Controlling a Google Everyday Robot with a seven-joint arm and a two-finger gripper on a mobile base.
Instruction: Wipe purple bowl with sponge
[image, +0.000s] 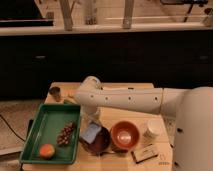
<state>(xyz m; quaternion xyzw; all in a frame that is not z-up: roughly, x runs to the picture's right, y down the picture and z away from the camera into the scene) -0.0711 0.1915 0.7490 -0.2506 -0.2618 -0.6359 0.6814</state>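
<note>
Purple bowl (103, 144), glossy and round, sits under jaws gripping flat sponge (91, 133).

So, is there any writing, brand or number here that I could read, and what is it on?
No text here is readable.
Brown-and-white block: any print is too blurred to read.
Faint mark on the table: too small to read.
End effector, down at the sponge over the purple bowl: no lettering visible.
</note>
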